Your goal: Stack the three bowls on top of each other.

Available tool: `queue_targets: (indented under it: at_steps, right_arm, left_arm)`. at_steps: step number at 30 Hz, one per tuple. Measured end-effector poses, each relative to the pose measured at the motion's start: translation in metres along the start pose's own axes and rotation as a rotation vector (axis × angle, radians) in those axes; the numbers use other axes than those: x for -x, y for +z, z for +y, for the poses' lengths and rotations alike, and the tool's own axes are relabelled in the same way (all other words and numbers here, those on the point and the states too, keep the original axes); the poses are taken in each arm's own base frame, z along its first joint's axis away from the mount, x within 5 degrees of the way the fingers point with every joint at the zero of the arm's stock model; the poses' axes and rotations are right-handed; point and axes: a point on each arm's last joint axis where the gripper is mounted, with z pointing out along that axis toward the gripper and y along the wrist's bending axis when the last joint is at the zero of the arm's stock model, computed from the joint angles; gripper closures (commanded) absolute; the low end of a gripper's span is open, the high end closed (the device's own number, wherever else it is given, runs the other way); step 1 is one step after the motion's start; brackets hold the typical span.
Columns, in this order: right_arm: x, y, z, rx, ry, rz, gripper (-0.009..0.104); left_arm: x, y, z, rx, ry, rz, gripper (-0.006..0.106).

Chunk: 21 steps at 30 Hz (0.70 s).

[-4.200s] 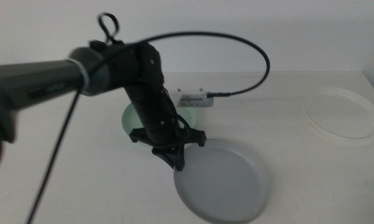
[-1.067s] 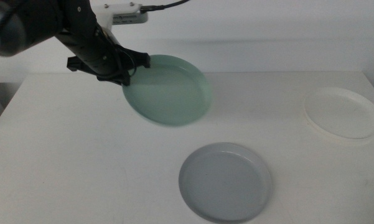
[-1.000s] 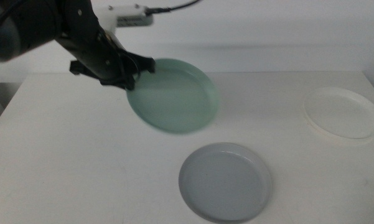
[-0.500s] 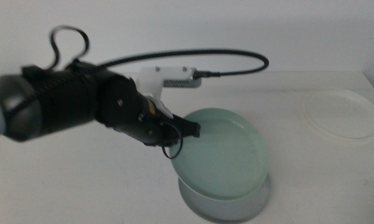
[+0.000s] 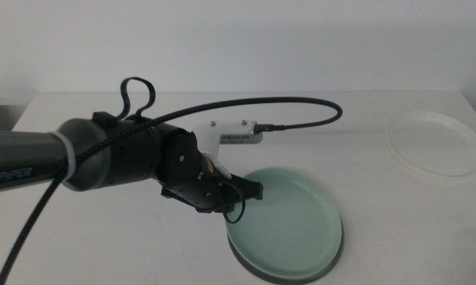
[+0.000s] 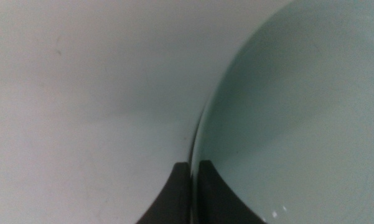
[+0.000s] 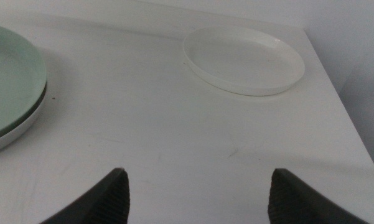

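The green bowl point(image 5: 289, 218) is pinched at its rim by the closed left gripper point(image 5: 236, 198) atop the grey bowl point(image 7: 12, 134); the white bowl point(image 5: 436, 146) lies well right of it, nearer the wide-open, empty right gripper point(image 7: 196, 190).

**Count on the table: three bowls, two grippers**

Three bowls are in view. One green bowl point(image 5: 289, 218) sits nested on one grey bowl point(image 7: 12, 134), only the rim of the latter showing beneath it, at about 6 o'clock on the one table point(image 5: 380, 190). One white bowl point(image 5: 436, 146) lies alone at about 3 o'clock. Two grippers show: the left gripper point(image 5: 236, 196) and the right gripper point(image 7: 196, 193). One black cable point(image 5: 301, 103) loops over the table.
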Motion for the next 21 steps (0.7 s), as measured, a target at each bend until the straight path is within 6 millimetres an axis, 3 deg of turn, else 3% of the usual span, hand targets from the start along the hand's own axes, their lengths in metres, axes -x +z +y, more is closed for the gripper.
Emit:
queue_targets:
  at_steps: [5,12,16,21]
  right_arm:
    - [0.000,0.000,0.000,0.000,0.000,0.000,0.036]
    - [0.000,0.000,0.000,0.000,0.000,0.000,0.036]
    - [0.000,0.000,0.000,0.000,0.000,0.000,0.036]
    - [0.000,0.000,0.000,0.000,0.000,0.000,0.036]
  left_arm:
    - [-0.001,0.002,0.000,0.000,0.029,0.003,0.073]
    - [0.002,-0.007,-0.002,-0.008,0.110,-0.011,0.011]
    - [0.009,-0.039,-0.002,-0.025,0.169,-0.065,0.010]
    - [0.023,-0.110,-0.003,-0.043,0.291,-0.163,0.010]
